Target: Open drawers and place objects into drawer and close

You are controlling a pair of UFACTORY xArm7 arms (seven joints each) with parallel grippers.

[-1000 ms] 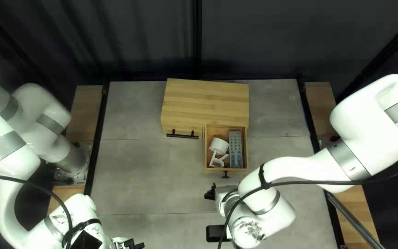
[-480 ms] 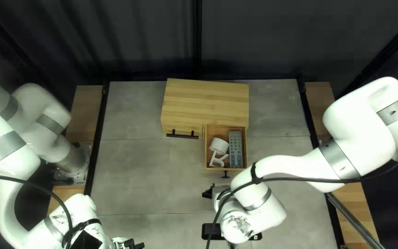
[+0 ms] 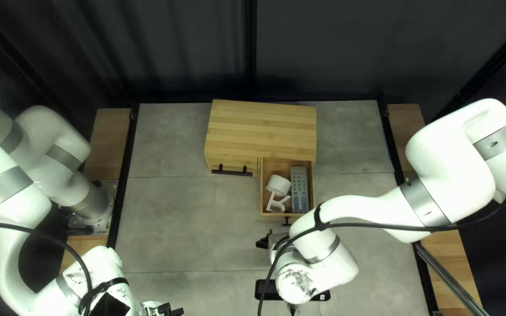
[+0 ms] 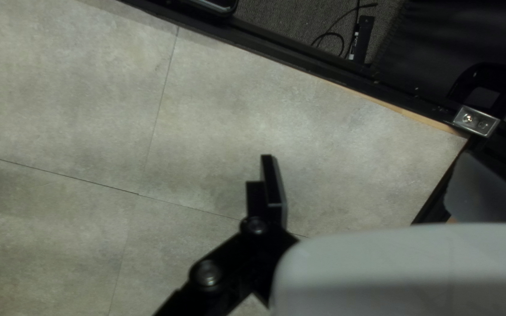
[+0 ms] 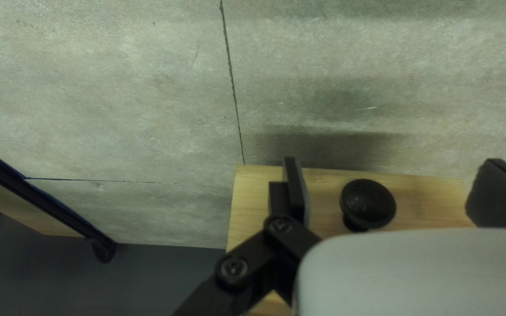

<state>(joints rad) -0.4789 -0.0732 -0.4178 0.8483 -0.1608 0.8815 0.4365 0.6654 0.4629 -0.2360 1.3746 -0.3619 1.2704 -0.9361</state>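
So I'm watching the rig through the cameras, and here's how it looks. The wooden cabinet [image 3: 262, 129] sits toward the back of the counter [image 3: 171, 222], with the dark curtain [image 3: 323, 52] behind it. The small drawer [image 3: 288, 215] at the cabinet's front right is pulled out, and the front section left of that, the one with the black bar handle [image 3: 232, 171], is closed.

All the goodies are inside that drawer: a white roll [image 3: 278, 185] toward its cabinet end, a white letter R [image 3: 277, 203] just in front of that, and a grey remote [image 3: 300, 188] lying lengthwise on the right-hand side.

My right tool [image 3: 264, 240] is in front of the cabinet, close to the drawer front. Its fingers [image 5: 297, 187] are spread apart, with the round black knob [image 5: 367, 203] in the gap between them and some space on both sides.

My left tool [image 3: 170, 310] is well apart from the cabinet, off its front left by the near side of the counter. Those fingers [image 4: 273, 181] are wide apart too, with nothing but counter surface between them. Past them in the wrist view I get a black rail [image 4: 300, 57] and some carpet [image 4: 288, 23].
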